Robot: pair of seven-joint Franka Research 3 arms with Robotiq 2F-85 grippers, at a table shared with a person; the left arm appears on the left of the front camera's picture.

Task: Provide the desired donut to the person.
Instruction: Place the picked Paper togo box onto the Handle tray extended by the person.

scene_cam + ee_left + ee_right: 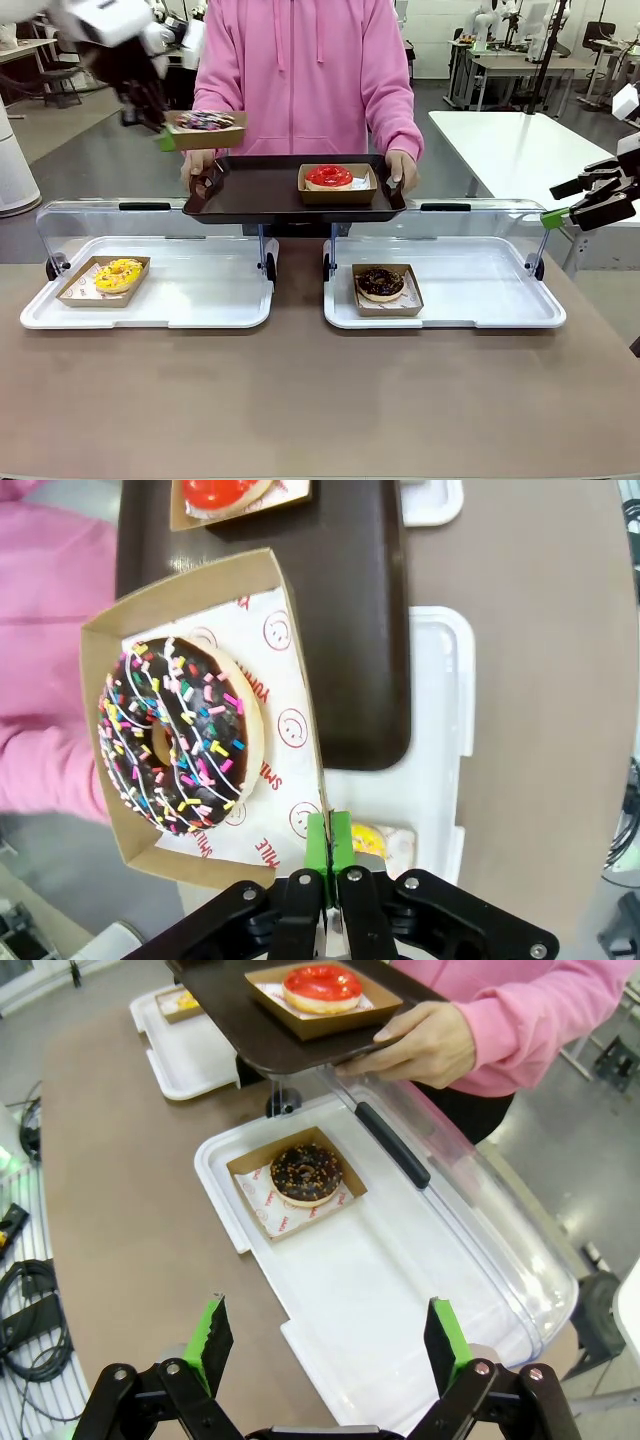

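My left gripper [166, 138] is shut on the edge of a cardboard tray holding a chocolate donut with coloured sprinkles [204, 122], lifted above the left end of the dark serving tray [260, 195]. In the left wrist view the pads [318, 842] pinch the cardboard wall beside the sprinkle donut [178, 735]. The person [305, 70] in a pink hoodie holds the serving tray with both hands; a red glazed donut [329, 177] in its cardboard tray sits on it. My right gripper [330, 1345] is open, hovering to the right of the right white tray [400, 1290]; it is at the right edge of the front view [590, 200].
A yellow donut [118, 274] lies in the left white tray [60, 315], a chocolate donut [381, 283] in the right one [500, 300]. Both trays have clear lids standing open at the back. The brown table [300, 400] lies bare in front. Cables [25, 1300] hang beside the table.
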